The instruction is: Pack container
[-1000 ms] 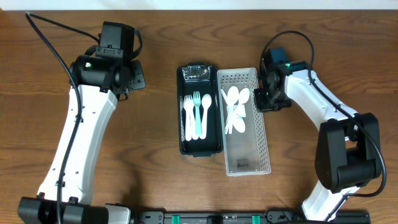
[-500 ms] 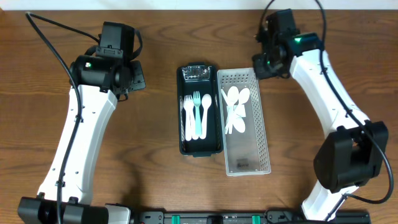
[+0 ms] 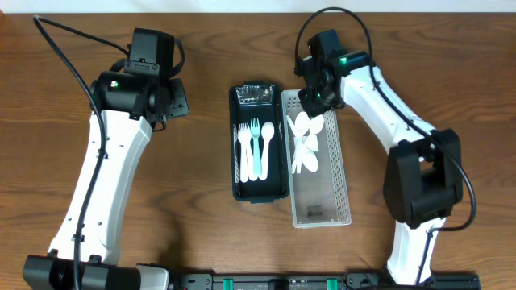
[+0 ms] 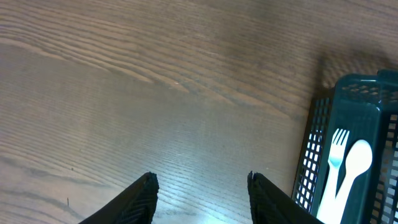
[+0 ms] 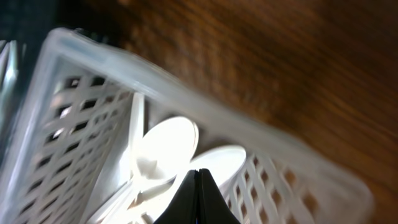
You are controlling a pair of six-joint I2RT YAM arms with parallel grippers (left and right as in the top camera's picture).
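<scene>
The right gripper (image 5: 199, 194) has its two fingers pressed together, with nothing visible between them. It hangs low over the far end of the white perforated basket (image 3: 343, 189), tips aimed down at the bowls of the white spoons (image 5: 166, 142).

The step in hand appears to be picking one spoon for the dark container (image 3: 235, 165). To do it well, the jaws would need to part first. They should then come down astride a single handle, not the overlapped bowls, which are broad, slick and stacked, so a pinch there could lift two or slip. Closing across the narrow handle, square to its length, looks the safer grip. The basket wall sits close, so the descent needs to stay inside the rim.

The spoons lie lengthwise in the basket, two with bowls toward the far edge of the table (image 3: 201, 209) and one with its bowl toward the robot. Their long axis is parallel to the basket and to the dark container just beside it. In that container, forks (image 3: 255, 141) and a spoon lie the same way.

The left gripper (image 4: 202, 186) is spread apart over bare wood, holding nothing, near the container's corner.
</scene>
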